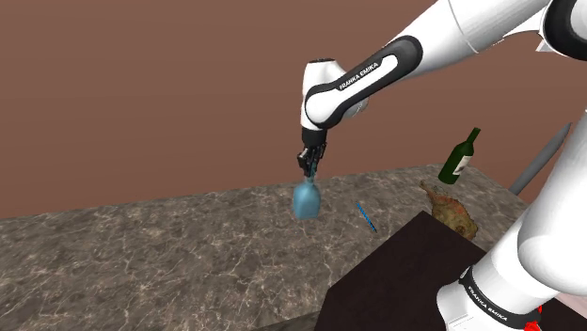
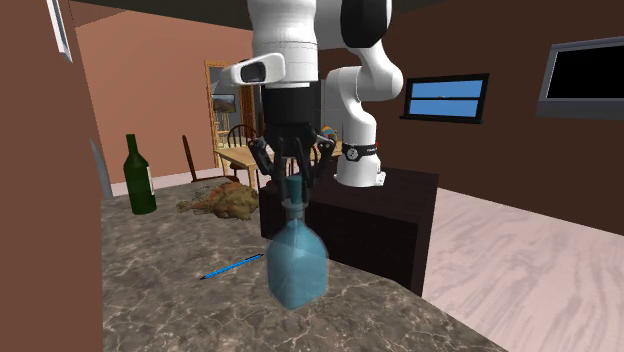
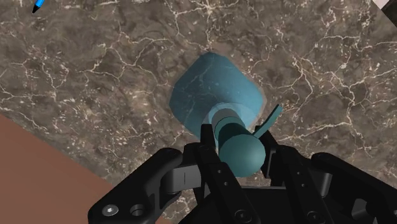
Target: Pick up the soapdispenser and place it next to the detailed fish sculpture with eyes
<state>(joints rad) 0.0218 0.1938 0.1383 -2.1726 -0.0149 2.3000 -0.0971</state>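
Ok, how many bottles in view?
2. A dark green wine bottle stands near the brown fish sculpture; a translucent blue soap dispenser bottle is clasped at its top by the black pincer. No others visible.

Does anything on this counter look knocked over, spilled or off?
Nothing stands out. The soap dispenser is upright, clasped at its neck by the gripper, nothing spilled. The green bottle leans in the shoulder view, but the whole picture shares that slant; the second exterior view shows it upright.
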